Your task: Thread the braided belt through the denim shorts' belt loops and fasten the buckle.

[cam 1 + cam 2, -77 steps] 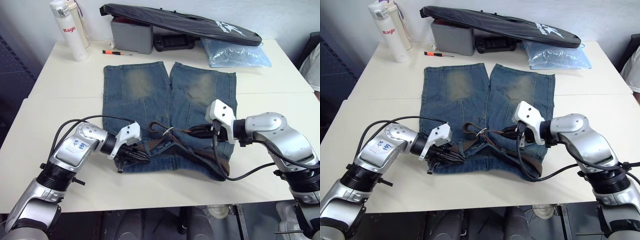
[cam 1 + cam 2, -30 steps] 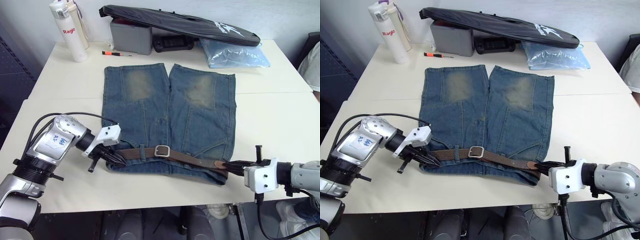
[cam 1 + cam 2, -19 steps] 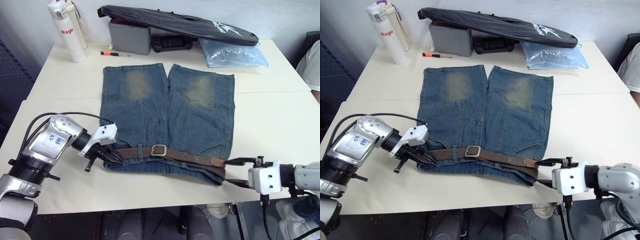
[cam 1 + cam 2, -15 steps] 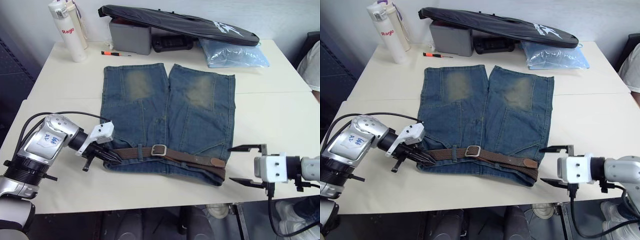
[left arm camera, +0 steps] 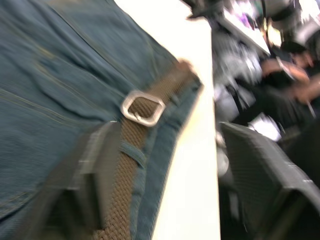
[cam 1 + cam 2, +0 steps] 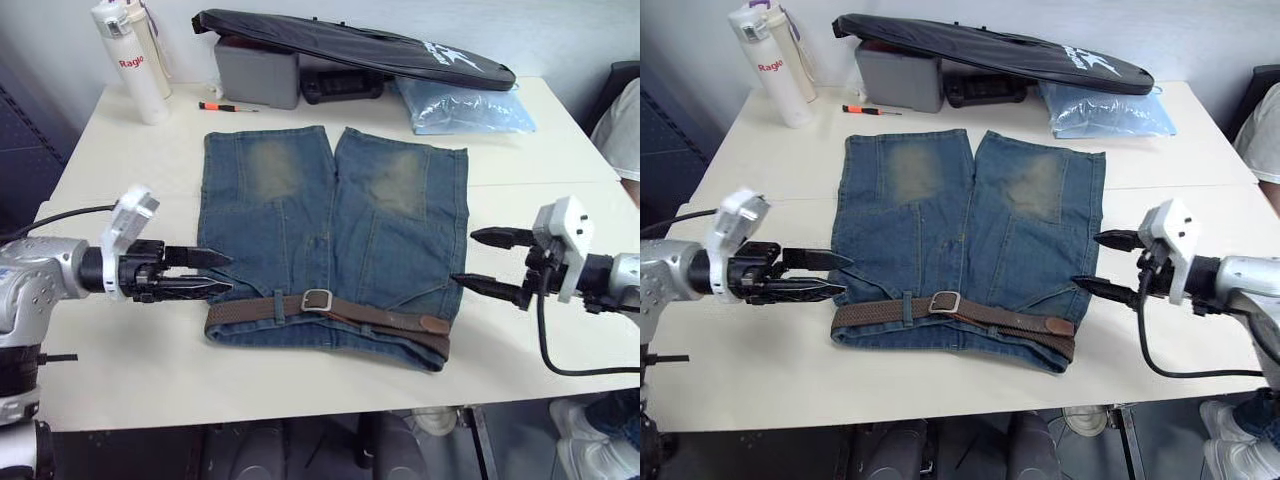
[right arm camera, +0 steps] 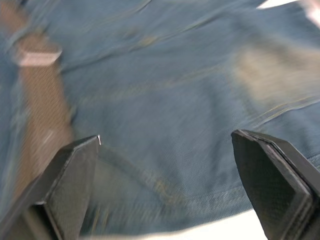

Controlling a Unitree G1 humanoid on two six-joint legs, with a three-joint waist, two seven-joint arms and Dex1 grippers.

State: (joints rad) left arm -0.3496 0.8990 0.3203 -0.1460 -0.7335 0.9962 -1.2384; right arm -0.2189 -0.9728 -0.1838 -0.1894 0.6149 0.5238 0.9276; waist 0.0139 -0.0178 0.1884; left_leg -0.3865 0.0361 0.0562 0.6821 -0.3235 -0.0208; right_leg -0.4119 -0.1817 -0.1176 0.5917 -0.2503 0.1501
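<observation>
The denim shorts (image 6: 330, 230) lie flat on the table, waistband toward me. The braided belt (image 6: 370, 315) runs along the waistband and under a belt loop (image 6: 277, 303). Its buckle (image 6: 317, 299) sits closed near the middle, and the tan tip (image 6: 432, 324) rests near the shorts' right edge. My left gripper (image 6: 222, 274) hovers open just left of the shorts, a little beyond the belt's left end, holding nothing. My right gripper (image 6: 465, 258) stands open just off the shorts' right edge, empty. The left wrist view shows the buckle (image 5: 143, 107) beyond the spread fingers.
Along the back of the table (image 6: 540, 190) stand a white bottle (image 6: 127, 60), a grey box (image 6: 255, 75) under a long black bag (image 6: 350, 45), and a pale blue plastic bag (image 6: 460, 105). A small screwdriver (image 6: 222, 106) lies near the box. A person's sleeve (image 6: 620, 110) shows at the right edge.
My right gripper let go of the belt's tip, opened and moved farther from me beside the shorts' right edge. My left gripper opened off the belt's left end and drew back leftward.
</observation>
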